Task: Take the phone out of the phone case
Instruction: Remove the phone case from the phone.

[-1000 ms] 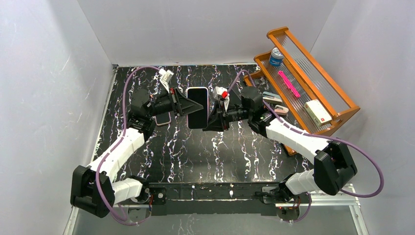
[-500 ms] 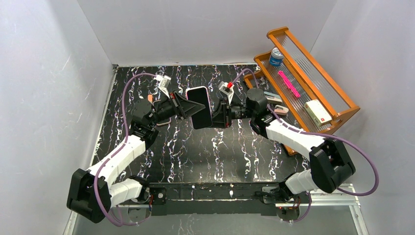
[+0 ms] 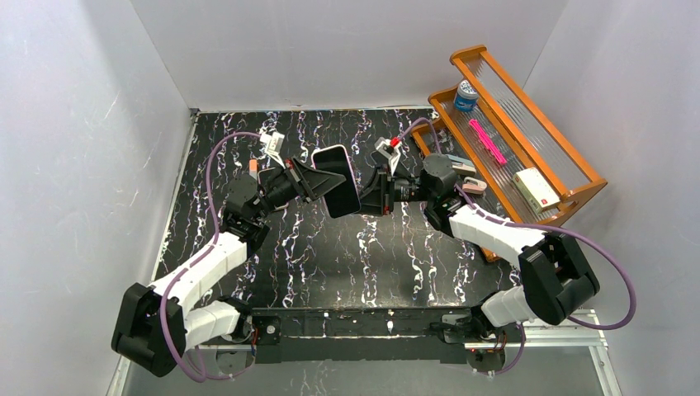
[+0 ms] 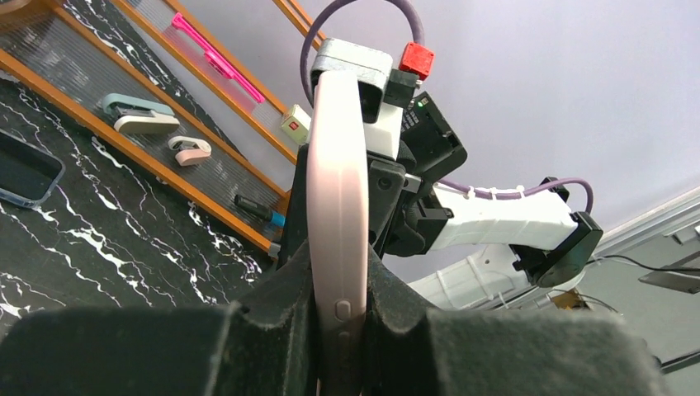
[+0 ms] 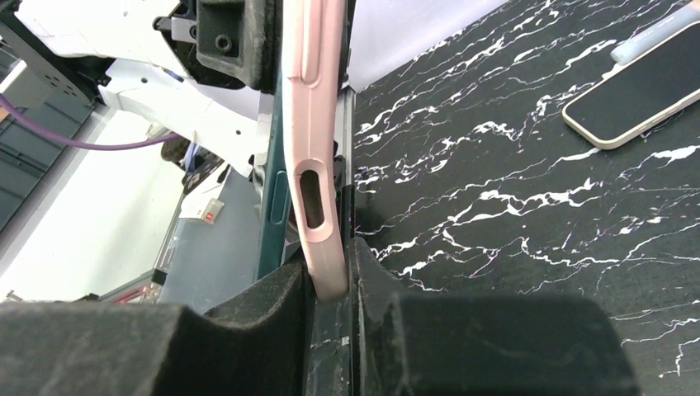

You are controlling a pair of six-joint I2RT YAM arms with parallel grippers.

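We see the phone [image 3: 336, 183] raised off the table [image 3: 314, 256], over its far half and roughly midway between the left and right edges. Its dark screen faces the overhead camera. The pink phone case [image 4: 337, 206] shows as a thin rim all round it, so the phone sits in the case. The pair is tilted, its far end leaning toward the far left corner.

The left fingers [image 4: 272, 334] are clamped on one long side of the phone case. In the left wrist view the pink edge, with a side button, stands squeezed between the two dark pads. The right fingers [image 5: 268, 326] are clamped on the opposite long side, where the right wrist view shows the pink edge with an oval cut-out pinched between the pads. The two arms meet nearly head-on across the phone.

A second phone [image 5: 640, 91], cream-rimmed, lies flat on the table toward the far left corner, beside the left arm. A blue-rimmed dark item [image 4: 25, 169] lies flat near the wooden rack [image 3: 468, 54]; we cannot tell what it is. The rack stands along the right edge toward the far right corner. It holds a blue-lidded jar [image 3: 466, 95], a pink stick [image 3: 487, 140] and a small box [image 3: 535, 188].
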